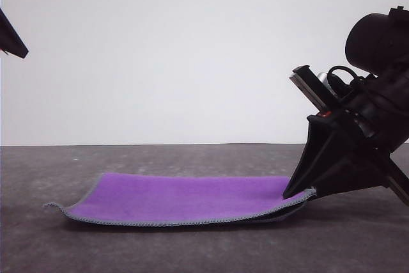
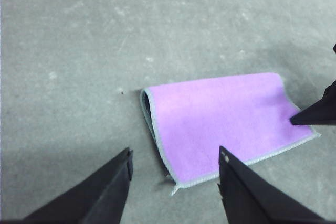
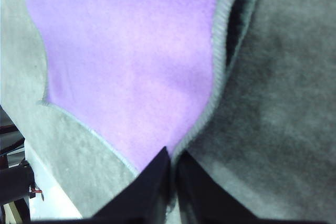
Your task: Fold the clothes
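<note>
The clothes [image 1: 185, 199] are one small cloth lying on the dark table, purple face up, with grey stitched edging. In the left wrist view the cloth [image 2: 226, 116] looks doubled over, a dark layer showing under its curled edge. My right gripper [image 1: 300, 193] is low at the cloth's right corner and shut on it. The right wrist view shows the closed fingers [image 3: 157, 182] pinching that corner of the cloth [image 3: 126, 72]. My left gripper [image 2: 176, 153] hangs open above the table, short of the cloth's near edge, holding nothing. The right fingertip [image 2: 315, 114] rests at the cloth's right end.
The grey table [image 1: 192, 247] stretches around the cloth on all sides, with a plain white wall behind. A dark part of the left arm [image 1: 13, 36] sits high at the left edge of the front view.
</note>
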